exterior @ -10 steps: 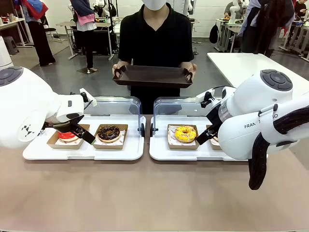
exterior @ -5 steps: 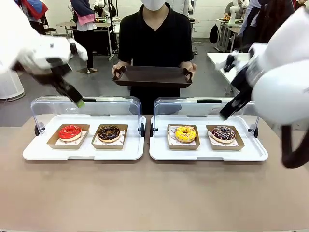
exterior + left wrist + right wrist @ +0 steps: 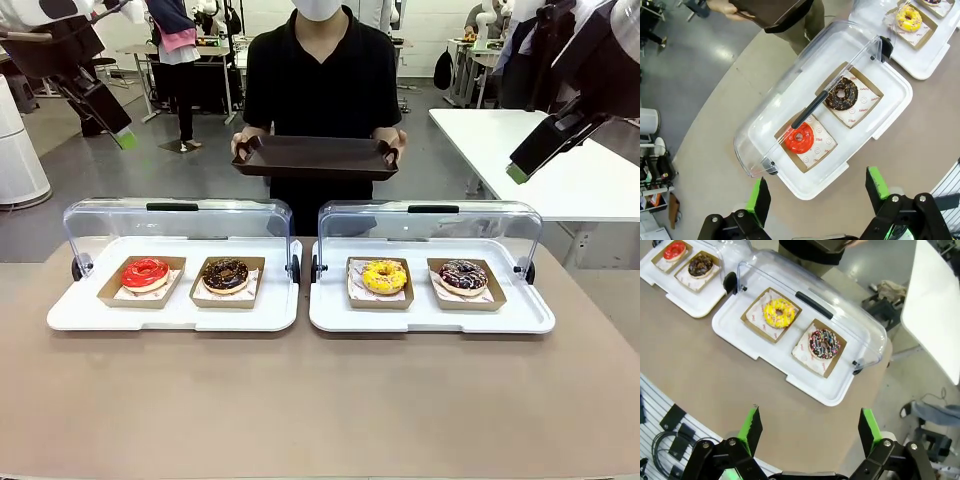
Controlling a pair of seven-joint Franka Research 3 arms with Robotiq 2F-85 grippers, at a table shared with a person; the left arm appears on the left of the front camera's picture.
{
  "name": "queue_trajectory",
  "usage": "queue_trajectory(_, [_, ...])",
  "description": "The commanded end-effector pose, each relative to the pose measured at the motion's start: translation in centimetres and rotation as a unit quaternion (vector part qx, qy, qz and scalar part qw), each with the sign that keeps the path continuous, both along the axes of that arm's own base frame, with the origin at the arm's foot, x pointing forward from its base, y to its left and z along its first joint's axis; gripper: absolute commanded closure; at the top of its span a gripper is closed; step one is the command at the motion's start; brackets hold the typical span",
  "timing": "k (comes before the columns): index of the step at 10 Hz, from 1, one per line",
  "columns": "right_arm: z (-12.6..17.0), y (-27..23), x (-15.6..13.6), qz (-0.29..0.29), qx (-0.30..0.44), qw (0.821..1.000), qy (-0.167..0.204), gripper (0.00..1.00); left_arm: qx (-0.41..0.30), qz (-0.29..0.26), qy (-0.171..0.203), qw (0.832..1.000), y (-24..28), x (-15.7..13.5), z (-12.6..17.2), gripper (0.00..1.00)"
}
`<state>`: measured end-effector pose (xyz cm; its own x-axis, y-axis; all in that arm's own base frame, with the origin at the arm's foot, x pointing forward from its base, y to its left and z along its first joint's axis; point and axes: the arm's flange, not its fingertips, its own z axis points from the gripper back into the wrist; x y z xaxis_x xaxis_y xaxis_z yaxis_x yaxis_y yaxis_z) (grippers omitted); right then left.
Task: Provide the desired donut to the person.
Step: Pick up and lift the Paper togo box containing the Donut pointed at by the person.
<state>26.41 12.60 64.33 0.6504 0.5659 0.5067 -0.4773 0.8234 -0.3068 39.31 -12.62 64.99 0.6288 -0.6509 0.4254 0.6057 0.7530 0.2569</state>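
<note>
Four donuts lie in paper trays: a red donut [image 3: 145, 272] [image 3: 799, 139], a chocolate donut [image 3: 226, 274] [image 3: 841, 94], a yellow donut [image 3: 384, 276] [image 3: 779, 312] and a dark sprinkled donut [image 3: 463, 274] [image 3: 823, 343]. The person [image 3: 322, 75] stands at the far side and holds a dark serving tray [image 3: 315, 157] with both hands. My left gripper [image 3: 118, 130] [image 3: 818, 192] hangs open high above the left side. High over the right side, my right gripper [image 3: 520, 168] [image 3: 809, 426] is open too. Neither holds anything.
The donuts sit in pairs on two white display trays [image 3: 170, 315] [image 3: 430, 318], whose clear lids [image 3: 175, 220] [image 3: 430, 222] stand swung back behind them. The brown table's near half [image 3: 320, 400] is bare. A white table [image 3: 570, 170] stands at the back right.
Both arms have lifted from low over the display trays up and outward to the top corners. The donuts and the person's tray have stayed put.
</note>
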Motion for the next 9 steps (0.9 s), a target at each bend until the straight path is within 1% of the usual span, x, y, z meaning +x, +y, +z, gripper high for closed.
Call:
queue_trajectory(1, [-1.5,-0.3,1.4,0.005,-0.002,1.000,0.012,0.00,0.000,-0.005,0.008,1.000,-0.4,0.1,-0.9,0.00])
queue_trajectory(5, [-1.5,-0.3,1.4,0.005,-0.002,1.000,0.012,0.00,0.000,-0.005,0.008,1.000,-0.4,0.1,-0.9,0.00])
queue_trajectory(6, [-1.3,-0.1,1.1,-0.001,-0.002,1.000,0.018,0.00,0.003,-0.002,0.007,1.000,-0.3,0.3,-0.7,0.00])
queue_trajectory(7, [-0.5,-2.7,1.9,0.152,0.043,0.983,0.092,0.00,-0.113,-0.104,0.067,0.986,2.2,1.3,-0.3,0.00])
queue_trajectory(8, [-0.3,-5.3,3.2,0.267,0.080,0.947,0.157,0.00,-0.176,-0.222,0.102,0.953,4.3,2.2,-0.4,0.00])
queue_trajectory(9, [-0.3,-7.7,5.2,0.367,0.116,0.903,0.193,0.00,-0.219,-0.294,0.150,0.918,6.4,3.8,-0.8,0.00])
